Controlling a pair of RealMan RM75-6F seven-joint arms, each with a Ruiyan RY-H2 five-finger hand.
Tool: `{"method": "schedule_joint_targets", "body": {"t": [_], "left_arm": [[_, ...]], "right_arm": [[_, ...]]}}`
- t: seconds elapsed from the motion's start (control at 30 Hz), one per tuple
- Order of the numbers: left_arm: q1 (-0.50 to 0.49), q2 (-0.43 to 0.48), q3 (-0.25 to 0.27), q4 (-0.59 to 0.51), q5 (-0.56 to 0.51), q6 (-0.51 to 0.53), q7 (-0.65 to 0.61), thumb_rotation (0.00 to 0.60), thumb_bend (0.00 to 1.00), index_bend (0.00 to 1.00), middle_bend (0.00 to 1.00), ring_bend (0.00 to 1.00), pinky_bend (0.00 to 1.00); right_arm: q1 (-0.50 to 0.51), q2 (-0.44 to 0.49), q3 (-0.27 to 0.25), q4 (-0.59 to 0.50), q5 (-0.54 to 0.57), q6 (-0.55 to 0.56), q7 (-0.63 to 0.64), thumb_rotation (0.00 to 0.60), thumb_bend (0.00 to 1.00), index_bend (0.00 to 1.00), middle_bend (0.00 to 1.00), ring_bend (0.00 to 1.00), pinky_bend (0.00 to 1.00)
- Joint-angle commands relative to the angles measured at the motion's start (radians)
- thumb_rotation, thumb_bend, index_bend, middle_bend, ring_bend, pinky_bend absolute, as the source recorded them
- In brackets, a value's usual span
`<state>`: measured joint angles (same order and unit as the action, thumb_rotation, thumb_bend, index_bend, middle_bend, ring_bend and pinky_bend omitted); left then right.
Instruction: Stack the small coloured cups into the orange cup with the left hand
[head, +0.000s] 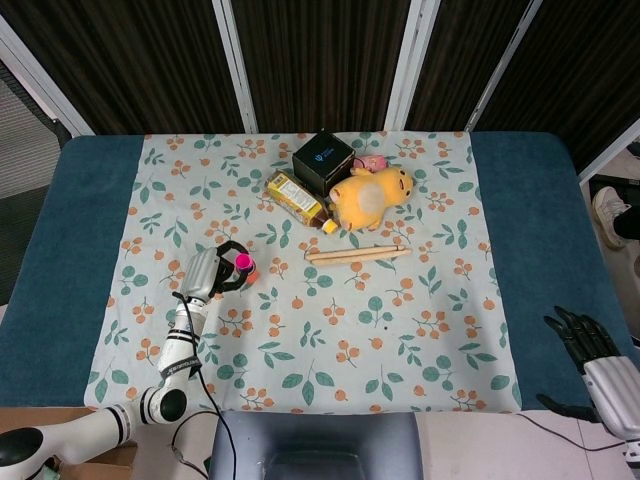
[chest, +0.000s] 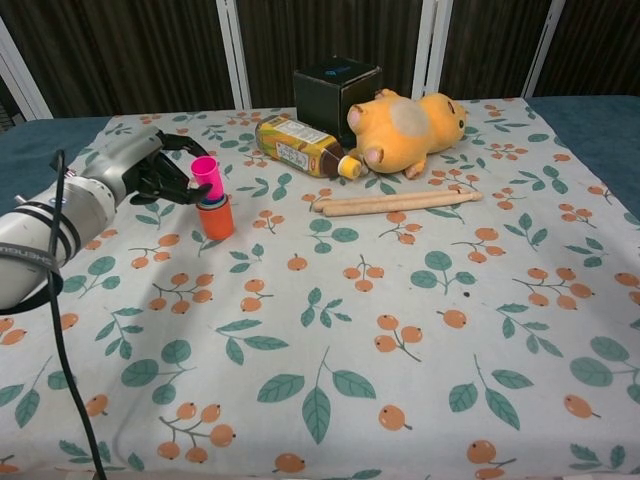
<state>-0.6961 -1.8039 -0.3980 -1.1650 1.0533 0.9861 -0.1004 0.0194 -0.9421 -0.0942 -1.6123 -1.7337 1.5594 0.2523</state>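
The orange cup (chest: 216, 220) stands upright on the floral cloth at the left, with a blue cup (chest: 210, 203) nested in it and showing as a rim. A pink cup (chest: 205, 172) sits slightly tilted right on top of that stack, its base at the blue rim. My left hand (chest: 148, 174) is just left of the stack and pinches the pink cup with its fingertips. From above, the left hand (head: 207, 271) and pink cup (head: 242, 262) cover most of the orange cup (head: 249, 271). My right hand (head: 585, 345) hangs off the table's near right corner, fingers spread, holding nothing.
At the back stand a black box (chest: 337, 87), a lying tea bottle (chest: 298, 146) and a yellow plush toy (chest: 408, 129). Two wooden sticks lie in front of the plush. Blue table (head: 80, 230) borders the floral cloth (chest: 400, 330) on both sides.
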Motion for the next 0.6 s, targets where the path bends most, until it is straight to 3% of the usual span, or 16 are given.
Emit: {"method": "schedule_joint_targets", "body": {"t": [0.03,0.2,0.27,0.33,0.4,0.43,0.6], "left_arm": [[0.000,-0.002,0.007,0.008,-0.001,-0.003,0.001,0.600,0.37,0.59,1.00,1.00,1.00],[-0.002,-0.009,0.015,0.028,-0.011,-0.011,0.003,0.600,0.37,0.57,1.00,1.00,1.00],[-0.002,-0.009,0.018,0.030,-0.013,-0.015,0.006,0.600,0.38,0.52,1.00,1.00,1.00],[-0.002,-0.009,0.020,0.030,-0.014,-0.017,0.007,0.600,0.37,0.37,1.00,1.00,1.00],[-0.002,-0.003,0.025,0.026,-0.021,-0.027,0.017,0.600,0.36,0.08,1.00,1.00,1.00],[-0.001,0.003,0.025,0.015,-0.018,-0.024,0.019,0.600,0.36,0.01,1.00,1.00,1.00],[0.052,0.089,0.076,-0.112,0.087,0.063,0.013,0.600,0.35,0.00,1.00,1.00,1.00]], "right_arm": [[0.000,0.000,0.000,0.000,0.001,-0.001,-0.001,0.600,0.12,0.00,0.00,0.00,0.00],[0.000,0.000,0.001,0.001,0.000,0.000,0.001,0.600,0.12,0.00,0.00,0.00,0.00],[-0.001,0.000,0.002,0.001,0.001,0.000,0.001,0.600,0.12,0.00,0.00,0.00,0.00],[0.000,0.000,0.002,0.001,0.001,0.000,0.001,0.600,0.12,0.00,0.00,0.00,0.00],[0.000,0.000,0.002,0.001,0.000,-0.002,0.000,0.600,0.12,0.00,0.00,0.00,0.00],[0.000,-0.001,0.001,0.001,-0.001,-0.003,-0.002,0.600,0.12,0.00,0.00,0.00,0.00],[0.001,-0.006,-0.001,0.000,-0.006,-0.008,-0.017,0.600,0.12,0.00,0.00,0.00,0.00]]}}
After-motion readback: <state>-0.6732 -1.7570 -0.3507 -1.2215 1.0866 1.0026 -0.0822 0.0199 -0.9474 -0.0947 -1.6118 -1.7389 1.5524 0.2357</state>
